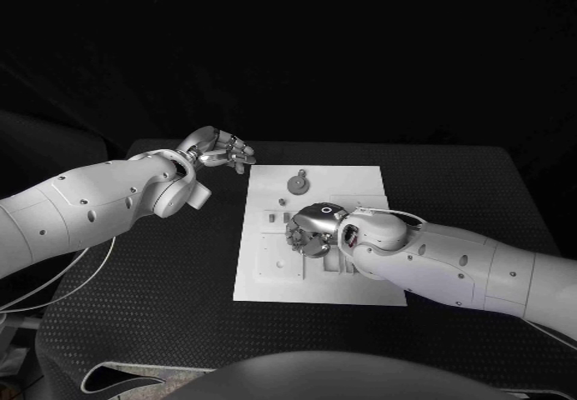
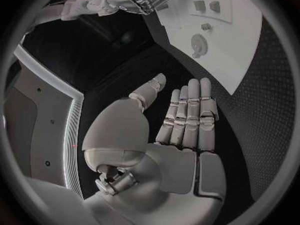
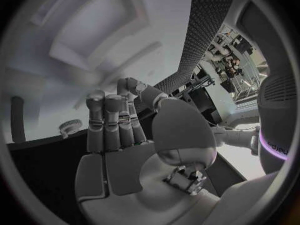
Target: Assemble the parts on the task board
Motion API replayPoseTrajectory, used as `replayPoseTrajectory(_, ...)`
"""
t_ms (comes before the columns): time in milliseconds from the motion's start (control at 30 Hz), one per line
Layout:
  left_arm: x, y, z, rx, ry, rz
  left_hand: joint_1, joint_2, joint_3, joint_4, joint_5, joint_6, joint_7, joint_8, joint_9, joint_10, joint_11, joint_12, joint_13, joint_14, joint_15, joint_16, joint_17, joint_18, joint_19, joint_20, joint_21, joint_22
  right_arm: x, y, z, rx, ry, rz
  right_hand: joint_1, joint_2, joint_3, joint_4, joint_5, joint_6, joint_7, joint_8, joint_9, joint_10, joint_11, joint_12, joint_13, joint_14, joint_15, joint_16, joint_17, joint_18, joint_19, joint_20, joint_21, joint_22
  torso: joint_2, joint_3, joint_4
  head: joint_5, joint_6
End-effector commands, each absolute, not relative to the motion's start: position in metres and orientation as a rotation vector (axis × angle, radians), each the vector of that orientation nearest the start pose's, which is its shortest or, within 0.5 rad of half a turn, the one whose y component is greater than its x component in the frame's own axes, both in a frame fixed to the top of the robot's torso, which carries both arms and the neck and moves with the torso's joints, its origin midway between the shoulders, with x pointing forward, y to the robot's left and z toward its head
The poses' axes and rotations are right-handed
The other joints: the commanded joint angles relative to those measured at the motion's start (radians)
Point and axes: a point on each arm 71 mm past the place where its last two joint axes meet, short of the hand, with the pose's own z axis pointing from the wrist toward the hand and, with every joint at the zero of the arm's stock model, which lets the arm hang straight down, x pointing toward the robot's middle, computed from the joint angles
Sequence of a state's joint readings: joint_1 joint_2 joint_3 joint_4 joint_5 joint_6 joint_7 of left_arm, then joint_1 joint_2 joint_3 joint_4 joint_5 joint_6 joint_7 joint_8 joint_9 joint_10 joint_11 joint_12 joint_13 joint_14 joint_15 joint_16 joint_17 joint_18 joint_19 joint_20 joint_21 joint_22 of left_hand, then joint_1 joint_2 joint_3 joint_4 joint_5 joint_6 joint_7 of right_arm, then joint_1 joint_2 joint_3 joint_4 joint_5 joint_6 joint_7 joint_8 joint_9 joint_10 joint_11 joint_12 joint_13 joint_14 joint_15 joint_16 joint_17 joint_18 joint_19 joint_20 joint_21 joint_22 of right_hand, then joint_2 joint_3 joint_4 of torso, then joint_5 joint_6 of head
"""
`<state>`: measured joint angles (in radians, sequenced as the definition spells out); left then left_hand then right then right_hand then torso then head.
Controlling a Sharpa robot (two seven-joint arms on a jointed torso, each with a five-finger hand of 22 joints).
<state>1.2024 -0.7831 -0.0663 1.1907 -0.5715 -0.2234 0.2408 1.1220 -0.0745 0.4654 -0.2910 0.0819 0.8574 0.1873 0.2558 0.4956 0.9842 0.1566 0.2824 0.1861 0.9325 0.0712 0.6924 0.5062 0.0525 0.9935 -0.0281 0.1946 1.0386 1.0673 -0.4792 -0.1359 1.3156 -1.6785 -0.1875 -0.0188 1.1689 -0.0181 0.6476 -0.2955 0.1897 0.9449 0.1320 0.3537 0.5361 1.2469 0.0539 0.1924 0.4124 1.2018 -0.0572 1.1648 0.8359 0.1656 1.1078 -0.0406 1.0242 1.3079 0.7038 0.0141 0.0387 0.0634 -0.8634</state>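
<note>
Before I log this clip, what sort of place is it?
Most likely a robotics lab test bench: a black table carries only a white task board with a small round part, and the right wrist view shows cluttered equipment behind.

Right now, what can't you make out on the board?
- Head view: the right robot hand and forearm cover the task board centre; whatever lies beneath is hidden.
- Right wrist view: board surface blurred, details unreadable.
- Left wrist view: round part and two small blocks too small to identify; left robot hand empty.
</note>
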Motion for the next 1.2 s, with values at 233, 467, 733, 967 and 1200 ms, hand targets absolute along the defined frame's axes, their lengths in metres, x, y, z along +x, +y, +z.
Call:
replayPoseTrajectory(233,0.536,0.272,-0.207,-0.633,1.653,-1.082,-0.009,-0.003,-0.009,0.0,-0.001,-0.008,0.0,0.004,-0.002,-0.006,-0.002,0.006,-0.001,0.0,0.002,-0.004,0.002,0.009,0.004,0.002,-0.006,0.001,0.447,-0.063,-0.295,-0.618,1.844,0.762,-0.025,-0.058,-0.007,0.008,-0.003,-0.035,0.021,-0.028,-0.013,-0.016,0.004,-0.01,-0.003,-0.01,0.004,-0.005,0.003,0.096,0.002,0.007,-0.011,0.011,0.0,0.0003,-0.0004,-0.002,-0.001)
replayPoseTrajectory(467,0.536,0.272,-0.207,-0.633,1.654,-1.081,-0.009,-0.004,-0.009,0.0,-0.001,-0.008,0.0,0.004,-0.002,-0.006,-0.002,0.007,-0.002,0.0,0.002,-0.005,0.002,0.009,0.004,0.002,-0.007,0.001,0.447,-0.065,-0.294,-0.6,1.84,0.774,-0.053,-0.107,-0.015,0.014,-0.004,-0.11,0.05,-0.074,-0.034,-0.056,0.023,-0.031,-0.013,-0.018,0.023,-0.006,0.005,0.096,0.004,0.01,-0.021,0.009,0.0,0.0004,0.0002,-0.002,-0.003)
replayPoseTrajectory(733,0.536,0.272,-0.207,-0.632,1.655,-1.083,-0.009,-0.003,-0.009,0.0,-0.001,-0.009,0.0,0.004,-0.002,-0.007,-0.002,0.006,-0.002,0.0,0.002,-0.006,0.003,0.009,0.004,0.002,-0.007,0.001,0.448,-0.068,-0.291,-0.578,1.801,0.783,-0.057,-0.129,-0.018,0.012,-0.004,-0.149,0.058,-0.092,-0.045,-0.095,0.038,-0.048,-0.022,-0.033,0.037,-0.007,0.007,0.096,-0.001,0.013,-0.027,0.011,0.0,0.0012,-0.0003,-0.003,-0.002)
replayPoseTrajectory(967,0.537,0.272,-0.207,-0.632,1.656,-1.083,-0.009,-0.003,-0.008,0.0,-0.001,-0.01,0.0,0.004,-0.002,-0.007,-0.002,0.006,-0.003,0.0,0.002,-0.006,0.003,0.009,0.004,0.002,-0.007,0.001,0.445,-0.079,-0.285,-0.542,1.756,0.799,-0.056,-0.131,-0.018,0.013,-0.004,-0.153,0.059,-0.094,-0.047,-0.097,0.038,-0.048,-0.022,-0.035,0.038,-0.006,0.007,0.096,-0.001,0.013,-0.027,0.011,0.0,0.0014,-0.0004,-0.005,0.002)
replayPoseTrajectory(1200,0.537,0.275,-0.207,-0.633,1.652,-1.078,-0.008,-0.003,-0.008,0.0,-0.001,-0.009,0.0,0.004,-0.002,-0.008,-0.002,0.006,-0.003,0.0,0.002,-0.006,0.004,0.009,0.004,0.002,-0.007,0.001,0.452,-0.096,-0.254,-0.471,1.697,0.819,-0.051,-0.125,-0.016,0.015,-0.004,-0.135,0.058,-0.081,-0.043,-0.087,0.035,-0.04,-0.019,-0.028,0.034,-0.001,0.009,0.096,0.007,0.012,-0.023,0.014,-0.001,0.0012,-0.0018,-0.009,0.012)
